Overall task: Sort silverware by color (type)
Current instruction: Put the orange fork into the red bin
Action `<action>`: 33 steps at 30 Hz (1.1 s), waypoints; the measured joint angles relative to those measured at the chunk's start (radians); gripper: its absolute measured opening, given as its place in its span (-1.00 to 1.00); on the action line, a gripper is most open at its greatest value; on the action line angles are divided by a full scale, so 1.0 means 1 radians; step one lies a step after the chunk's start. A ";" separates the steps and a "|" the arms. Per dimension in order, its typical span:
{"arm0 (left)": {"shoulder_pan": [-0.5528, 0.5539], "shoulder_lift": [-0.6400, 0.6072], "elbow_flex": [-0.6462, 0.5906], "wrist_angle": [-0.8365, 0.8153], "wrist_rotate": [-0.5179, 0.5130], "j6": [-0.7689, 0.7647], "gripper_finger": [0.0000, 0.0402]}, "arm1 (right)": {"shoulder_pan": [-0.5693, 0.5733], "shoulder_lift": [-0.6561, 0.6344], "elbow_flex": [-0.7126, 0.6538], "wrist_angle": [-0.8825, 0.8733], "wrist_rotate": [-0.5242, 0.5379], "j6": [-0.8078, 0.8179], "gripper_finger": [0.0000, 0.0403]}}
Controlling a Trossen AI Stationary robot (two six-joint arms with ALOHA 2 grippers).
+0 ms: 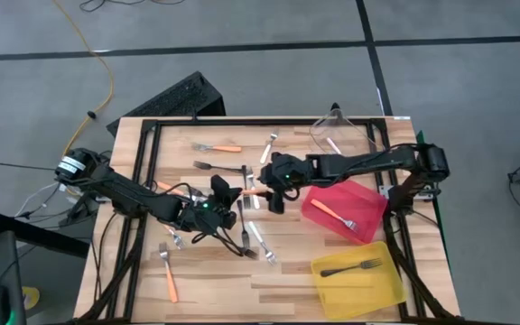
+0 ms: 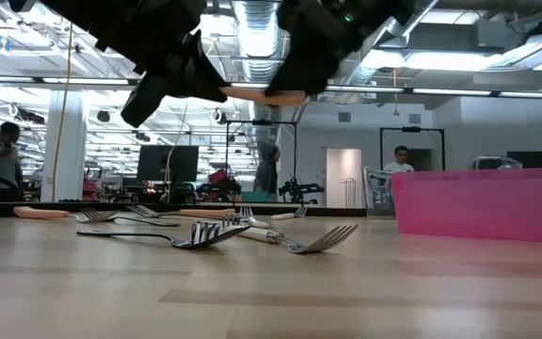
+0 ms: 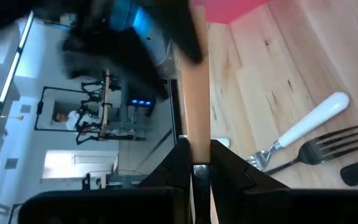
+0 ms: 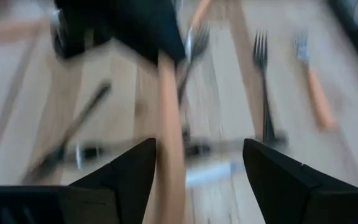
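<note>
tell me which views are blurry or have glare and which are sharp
Right wrist view: motion-smeared, the orange-handled fork and table forks streaked. Left wrist view: the other arm is a dark blur, the white-handled fork crisp. Low view: ceiling lights glare, both arms silhouetted. High view: evenly lit and sharp.

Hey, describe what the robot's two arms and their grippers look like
Both arms are dark, nearly black, jointed tubes. The left arm carries a white-labelled cylinder near its base and loose black cables trailing onto the table; a small green light glows at its wrist. The right arm ends in a boxy black shoulder block. The right gripper has two flat, wedge-shaped matte black fingers; the left gripper looks the same.
</note>
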 joint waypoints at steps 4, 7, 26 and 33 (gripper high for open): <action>0.000 0.000 0.000 0.009 0.002 0.011 -0.90 | -0.004 0.014 0.001 0.021 -0.002 0.002 0.32; 0.000 0.000 0.000 0.014 0.002 0.014 -0.90 | -0.004 0.014 0.001 0.029 -0.011 0.016 0.32; 0.004 0.000 0.000 0.021 0.003 0.018 -0.90 | -0.010 0.013 0.001 0.023 -0.089 0.022 -0.62; 0.004 0.000 0.000 0.023 0.018 0.015 -0.87 | -0.010 0.012 0.001 0.022 -0.090 0.014 -0.62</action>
